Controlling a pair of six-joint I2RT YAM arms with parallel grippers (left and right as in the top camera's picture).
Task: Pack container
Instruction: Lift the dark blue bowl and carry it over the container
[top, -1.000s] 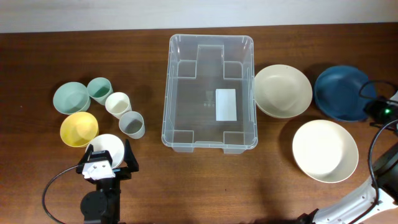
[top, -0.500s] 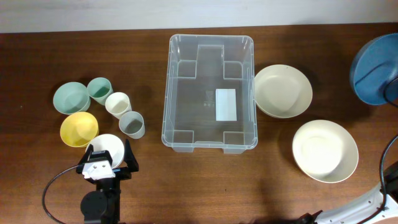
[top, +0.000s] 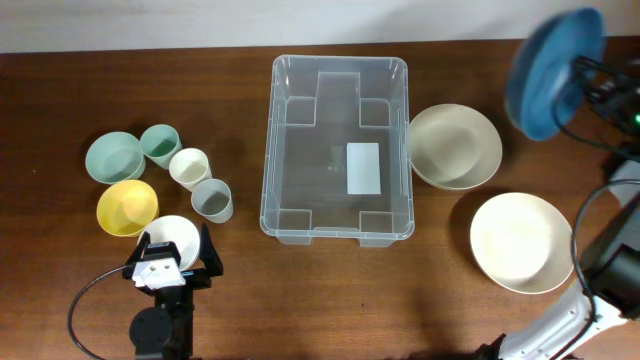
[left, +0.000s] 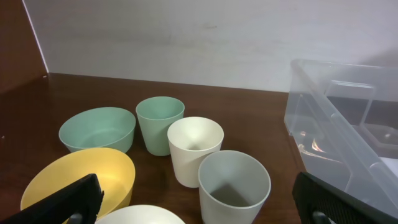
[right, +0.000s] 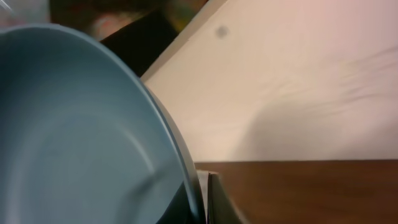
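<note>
Left gripper (top: 174, 248): at the near table edge, fingers spread wide, holding nothing, over a small white bowl (top: 172, 232).
Container (top: 268, 150): mid-table, empty, its long axis running away from the robot.
Right gripper (right: 196, 200): far right, pinching the rim of a blue bowl (top: 552, 70), which is tilted and off the table.
Bearing: the container lies to that bowl's left and a little nearer, with a beige bowl (top: 455, 145) between them. The way in is probably over the right long wall.

Overhead looks straight down on the bench (top: 330, 290). Left wrist, low and level, shares the container (left: 348, 124) and cups (left: 194, 149). Right wrist is very near the blue bowl (right: 74, 143).
</note>
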